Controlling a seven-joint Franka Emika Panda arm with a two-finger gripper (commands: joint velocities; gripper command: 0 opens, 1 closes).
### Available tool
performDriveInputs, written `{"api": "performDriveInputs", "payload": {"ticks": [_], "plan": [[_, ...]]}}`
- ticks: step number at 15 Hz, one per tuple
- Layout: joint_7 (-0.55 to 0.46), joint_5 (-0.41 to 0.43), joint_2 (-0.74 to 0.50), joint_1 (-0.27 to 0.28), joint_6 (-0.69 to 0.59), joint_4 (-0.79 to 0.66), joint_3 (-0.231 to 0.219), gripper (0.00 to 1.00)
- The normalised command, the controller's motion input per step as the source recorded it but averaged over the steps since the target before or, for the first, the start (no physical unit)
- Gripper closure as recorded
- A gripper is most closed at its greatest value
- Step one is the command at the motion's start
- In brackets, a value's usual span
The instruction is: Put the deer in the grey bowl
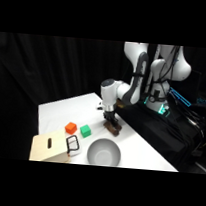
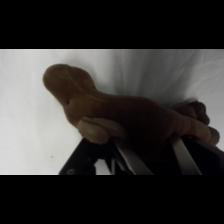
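— Fingers (image 2: 131,159) first: how do they stand?

— Both metal fingers flank the deer (image 2: 135,117), one on each side of its brown body; the gripper (image 1: 110,117) looks clamped on it, down at the white table (image 1: 60,112).

— Nearest the camera?

— The tan wooden box (image 1: 50,148) with a black handle (image 1: 73,145) at the front edge, and the grey bowl (image 1: 103,153) beside it. Behind those, the orange cube (image 1: 71,127) and green cube (image 1: 85,131). The deer sits farther back, well apart from the bowl.

— And the room?

— Black curtains (image 1: 48,66) behind; the arm's base (image 1: 158,70) at the upper right.
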Motion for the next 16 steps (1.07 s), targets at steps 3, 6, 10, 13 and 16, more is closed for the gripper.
{"api": "performDriveInputs", "payload": {"ticks": [3,6,10,13,16], "plan": [[0.13,-0.035,-0.3,0.082,-0.6,0.12,-0.094,0.96],[0.17,-0.022,-0.4,0.115,-0.68,0.18,-0.06,0.96],[0.23,-0.072,-0.35,0.141,-0.64,0.27,-0.042,0.93],[0.23,-0.093,-0.13,0.133,-0.52,0.36,0.004,0.94],[0.23,-0.038,0.0,0.146,-0.38,0.37,0.066,0.95]]}}
